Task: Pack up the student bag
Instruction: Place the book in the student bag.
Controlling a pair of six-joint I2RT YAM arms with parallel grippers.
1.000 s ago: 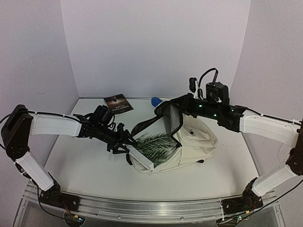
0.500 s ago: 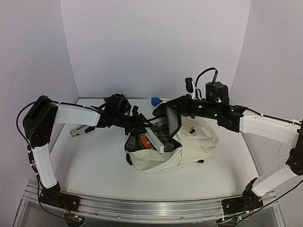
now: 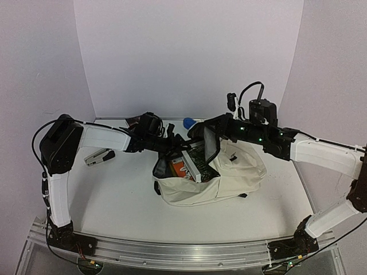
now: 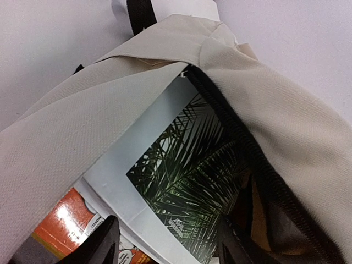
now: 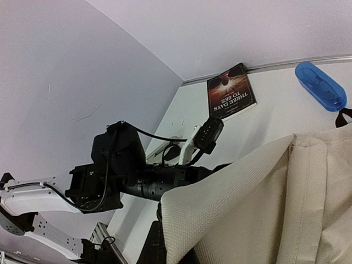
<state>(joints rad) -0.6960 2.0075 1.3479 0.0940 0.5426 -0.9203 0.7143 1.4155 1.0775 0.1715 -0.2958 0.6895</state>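
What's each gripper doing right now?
Left gripper: fingers apart astride the white palm-leaf-cover book; grip cannot be told.
Right gripper: closed on the raised rim of the large cream fabric backpack.

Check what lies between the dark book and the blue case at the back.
Nothing: the right wrist view shows only bare table between the book and the blue case.

Palm-leaf book partly hidden by student bag.
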